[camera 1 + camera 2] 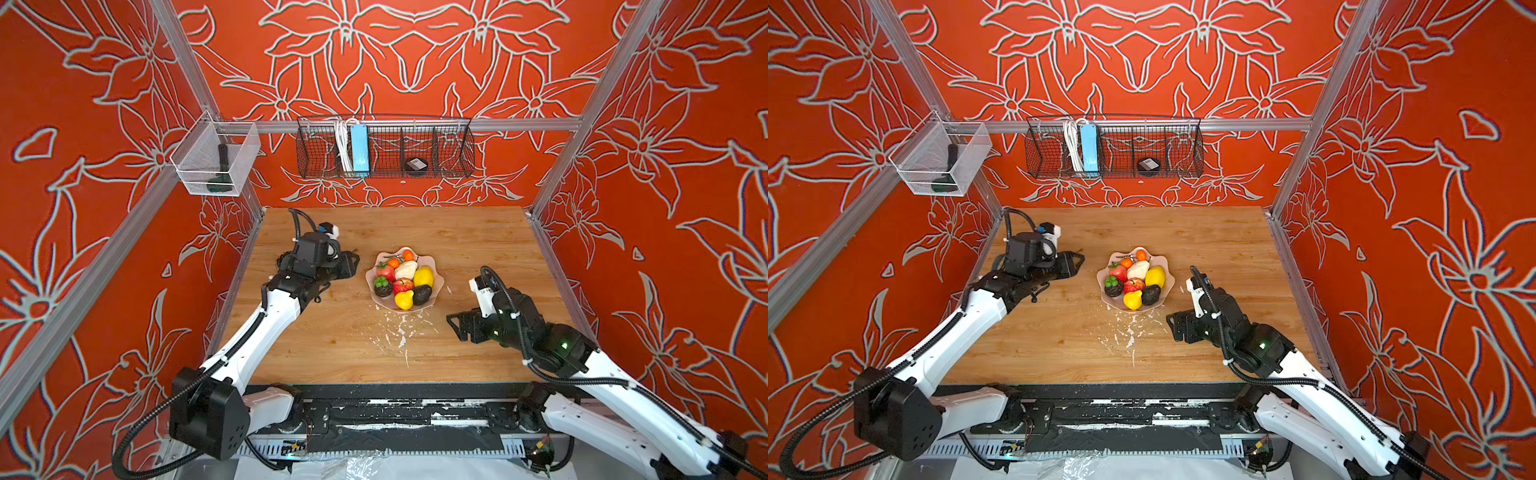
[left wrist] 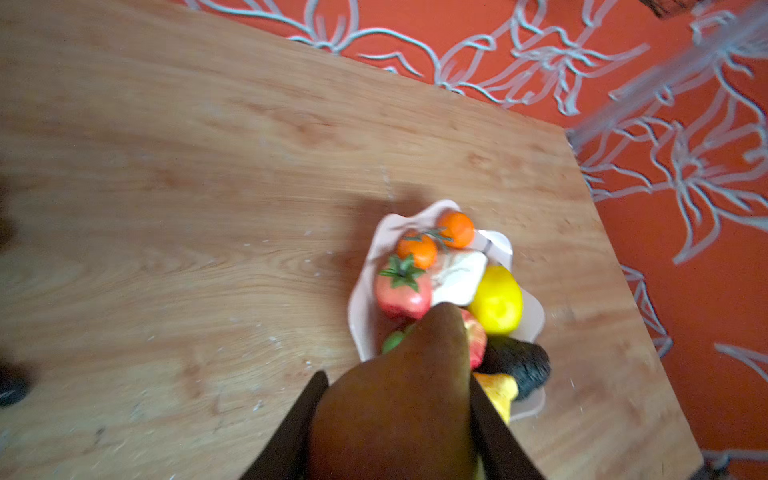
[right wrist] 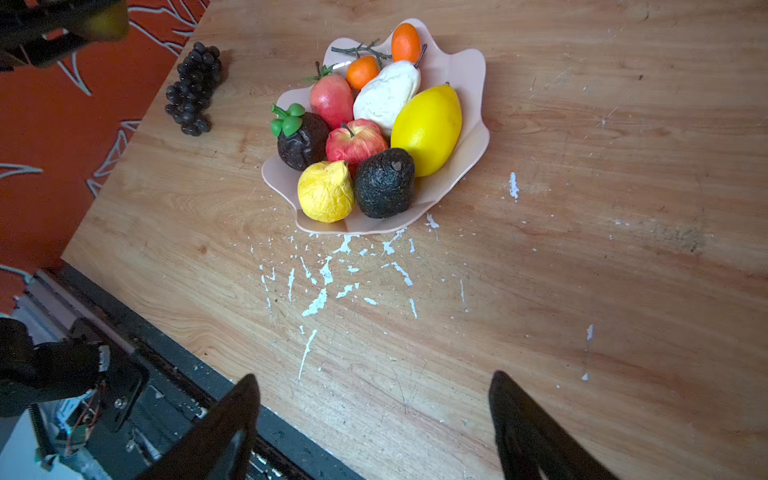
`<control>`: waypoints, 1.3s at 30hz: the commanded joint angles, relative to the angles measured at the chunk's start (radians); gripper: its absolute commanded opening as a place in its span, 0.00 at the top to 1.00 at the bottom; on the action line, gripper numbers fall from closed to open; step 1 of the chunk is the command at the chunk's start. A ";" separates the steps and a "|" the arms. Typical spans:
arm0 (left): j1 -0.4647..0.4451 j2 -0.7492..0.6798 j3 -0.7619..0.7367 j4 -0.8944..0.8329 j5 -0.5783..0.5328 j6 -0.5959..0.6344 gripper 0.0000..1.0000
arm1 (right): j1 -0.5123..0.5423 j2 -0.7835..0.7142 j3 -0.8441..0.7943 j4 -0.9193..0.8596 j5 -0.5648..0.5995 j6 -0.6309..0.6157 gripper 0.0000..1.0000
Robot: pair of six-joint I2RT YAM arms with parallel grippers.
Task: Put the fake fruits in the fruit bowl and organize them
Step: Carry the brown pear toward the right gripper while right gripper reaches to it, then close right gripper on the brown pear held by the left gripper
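- Pink and scalloped, the fruit bowl is seen near the middle of the wooden table, with 9 fake fruits piled inside.
- Among them are counted 2 small oranges, a yellow lemon, a red apple and a dark avocado.
- A black grape bunch is seen lying on the table, apart from the bowl, on its left-arm side.
- The left gripper is clamped on a brown fruit, possibly a pear in the blurred wrist view, held near the bowl on that same side.
- The right gripper is held empty with its jaws wide apart, near the bowl; white flecks are seen between it and the bowl.
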 commanded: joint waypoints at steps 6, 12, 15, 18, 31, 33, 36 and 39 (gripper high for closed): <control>-0.206 0.017 -0.104 0.253 0.261 0.151 0.56 | -0.045 0.092 0.089 0.087 -0.164 0.084 0.15; -0.294 0.048 -0.153 0.350 0.337 0.175 0.57 | -0.044 0.146 0.090 0.203 -0.289 0.137 0.21; -0.309 0.054 -0.186 0.395 0.368 0.179 0.56 | -0.044 0.169 0.086 0.248 -0.317 0.147 0.26; -0.314 0.053 -0.204 0.405 0.392 0.191 0.56 | -0.042 0.202 0.084 0.301 -0.360 0.159 0.33; -0.319 0.030 -0.272 0.454 0.412 0.203 0.57 | -0.008 0.306 0.089 0.391 -0.438 0.208 0.61; -0.320 0.026 -0.279 0.462 0.411 0.200 0.56 | -0.006 0.314 0.083 0.405 -0.449 0.221 0.64; -0.320 0.016 -0.295 0.484 0.406 0.194 0.56 | -0.004 0.320 0.079 0.418 -0.462 0.229 0.69; -0.320 0.009 -0.305 0.497 0.406 0.188 0.57 | -0.002 0.315 0.075 0.415 -0.453 0.232 0.70</control>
